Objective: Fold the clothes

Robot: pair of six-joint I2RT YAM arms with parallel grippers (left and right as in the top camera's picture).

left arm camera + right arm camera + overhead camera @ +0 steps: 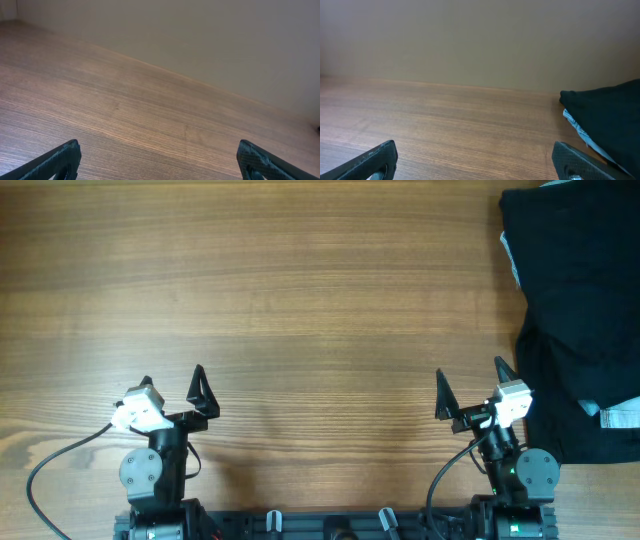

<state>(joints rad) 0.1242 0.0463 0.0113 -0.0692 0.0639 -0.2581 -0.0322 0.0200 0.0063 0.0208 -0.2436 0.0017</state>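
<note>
Left tool (172,376), right tool (468,370) gape; black garments (580,280) far right.

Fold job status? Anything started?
Done: nothing. The black clothes pile lies bunched at the right edge of the table, with no folded bundle in view. In hand: nothing. The left hand and right hand are open and empty at the near edge, off the fabric. Left: pull a garment out, spread it, fold it.
</note>
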